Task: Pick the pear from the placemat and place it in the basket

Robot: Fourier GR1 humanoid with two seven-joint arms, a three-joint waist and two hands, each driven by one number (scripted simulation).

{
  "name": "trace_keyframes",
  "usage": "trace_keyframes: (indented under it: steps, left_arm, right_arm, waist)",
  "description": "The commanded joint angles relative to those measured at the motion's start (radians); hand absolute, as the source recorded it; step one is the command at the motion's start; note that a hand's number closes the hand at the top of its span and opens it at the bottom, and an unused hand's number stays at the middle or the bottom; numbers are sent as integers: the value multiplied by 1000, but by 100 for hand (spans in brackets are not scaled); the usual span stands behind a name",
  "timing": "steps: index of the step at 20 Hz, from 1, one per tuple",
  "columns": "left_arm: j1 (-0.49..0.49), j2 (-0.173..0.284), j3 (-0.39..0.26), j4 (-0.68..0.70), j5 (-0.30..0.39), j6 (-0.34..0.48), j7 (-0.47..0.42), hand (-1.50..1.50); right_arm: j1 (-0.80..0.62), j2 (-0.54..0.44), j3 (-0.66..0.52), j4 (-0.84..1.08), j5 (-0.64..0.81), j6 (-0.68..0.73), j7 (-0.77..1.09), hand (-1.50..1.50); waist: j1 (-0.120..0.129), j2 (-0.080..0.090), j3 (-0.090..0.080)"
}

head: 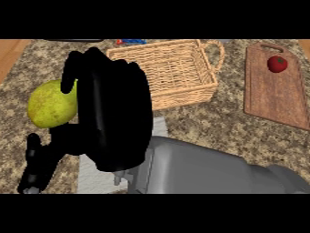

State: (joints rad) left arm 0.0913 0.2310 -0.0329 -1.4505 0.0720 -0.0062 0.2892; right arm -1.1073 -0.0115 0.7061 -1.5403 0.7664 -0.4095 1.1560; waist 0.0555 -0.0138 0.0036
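A yellow-green pear (48, 104) shows large at the left, close under my view. My right hand (113, 118) wraps its right side. The grey forearm comes in from the lower right. Fingers (68, 81) curl over the pear's top edge, and the thumb (33, 164) stretches out below it. The hand hides much of the pear and of the grey placemat (95, 178), which shows beneath the hand and wrist. The wicker basket (184, 93) stands just right of the hand, open and with nothing in it. No left hand shows.
A wooden cutting board (278, 102) lies at the right with a red fruit (277, 63) on its far end. Small dark and blue items (129, 42) sit at the counter's back edge. Wooden floor shows beyond both sides of the speckled counter.
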Motion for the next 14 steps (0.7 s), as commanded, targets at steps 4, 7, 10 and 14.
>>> trace_keyframes:
  steps: [4, 7, 10, 14]
  left_arm:
    - [8, -22, 5, 46, 3, 9, 9, 0]
    - [45, -13, 6, 41, 2, -4, -8, 0]
    - [18, -42, -16, 56, -21, 14, -14, 0]
    - [8, -7, 8, 17, -7, -6, 18, 0]
  right_arm:
    - [-225, 11, -134, 139, -30, -21, 241, 150]
    - [-277, 11, -179, 223, -63, -12, 227, 150]
    - [-270, 11, -176, 341, -83, -53, 144, 150]
    - [-299, 11, -201, 478, -119, -73, 43, 150]
  waist:
    - [-21, 10, -7]
    - [-18, 12, -7]
    - [-23, 18, -7]
    - [-21, 19, -6]
